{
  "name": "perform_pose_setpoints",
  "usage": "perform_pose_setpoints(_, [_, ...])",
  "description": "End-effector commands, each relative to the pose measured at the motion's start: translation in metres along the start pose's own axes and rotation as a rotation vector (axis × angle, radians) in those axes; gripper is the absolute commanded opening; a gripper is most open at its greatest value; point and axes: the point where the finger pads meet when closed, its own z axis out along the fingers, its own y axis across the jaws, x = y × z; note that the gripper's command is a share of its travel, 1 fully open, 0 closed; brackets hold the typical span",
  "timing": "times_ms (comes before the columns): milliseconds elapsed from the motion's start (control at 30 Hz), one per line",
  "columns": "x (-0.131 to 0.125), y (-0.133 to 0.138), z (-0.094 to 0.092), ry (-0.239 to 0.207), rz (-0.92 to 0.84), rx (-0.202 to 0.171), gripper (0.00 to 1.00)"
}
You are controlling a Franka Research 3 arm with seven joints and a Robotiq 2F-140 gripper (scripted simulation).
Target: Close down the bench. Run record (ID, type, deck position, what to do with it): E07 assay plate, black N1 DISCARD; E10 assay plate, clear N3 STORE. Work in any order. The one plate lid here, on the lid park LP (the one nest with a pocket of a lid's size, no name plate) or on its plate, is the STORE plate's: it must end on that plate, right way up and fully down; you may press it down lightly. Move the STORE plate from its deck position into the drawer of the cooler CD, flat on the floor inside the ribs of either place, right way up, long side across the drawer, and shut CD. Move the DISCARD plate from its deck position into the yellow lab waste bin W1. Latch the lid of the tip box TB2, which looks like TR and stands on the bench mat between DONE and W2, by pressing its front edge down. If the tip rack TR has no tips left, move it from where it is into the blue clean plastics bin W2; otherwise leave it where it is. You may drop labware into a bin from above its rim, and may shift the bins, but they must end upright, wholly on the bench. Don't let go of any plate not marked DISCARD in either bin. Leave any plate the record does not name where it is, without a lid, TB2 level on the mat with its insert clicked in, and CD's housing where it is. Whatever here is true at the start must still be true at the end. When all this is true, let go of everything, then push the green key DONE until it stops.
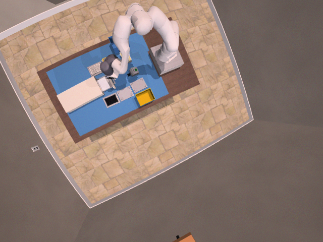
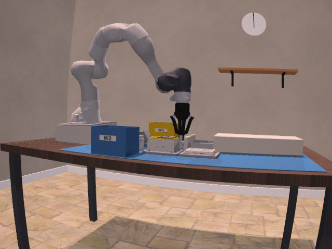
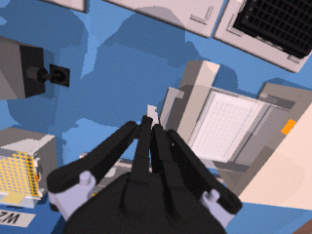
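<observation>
Closed end effector (image 3: 147, 123) pushing open drawer (image 3: 273, 128) shut, tip box (image 3: 19, 168) beside.

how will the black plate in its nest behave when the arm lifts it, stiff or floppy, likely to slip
The black assay plate probably stays stiff: it looks like a flat, rigid, gridded slab. It is likely light for its size, being shallow and full of open wells. Its low side walls may offer little grip, so the shut end effector should open wide and grasp squarely.

Blue mat (image 1: 78, 72), yellow bin (image 1: 145, 97), black plate (image 1: 111, 100) (gridded), blue bin (image 2: 115, 140), dark wood table (image 2: 161, 167)
</observation>
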Motion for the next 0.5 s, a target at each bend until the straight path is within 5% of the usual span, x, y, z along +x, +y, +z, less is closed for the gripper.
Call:
perform_pose_setpoints(0, [0.001, 0.001, 0.000, 0.001, -0.006, -0.002, 0.00])
perform_pose_setpoints(467, [0.002, 0.015, 0.000, 0.001, -0.006, -0.002, 0.00])
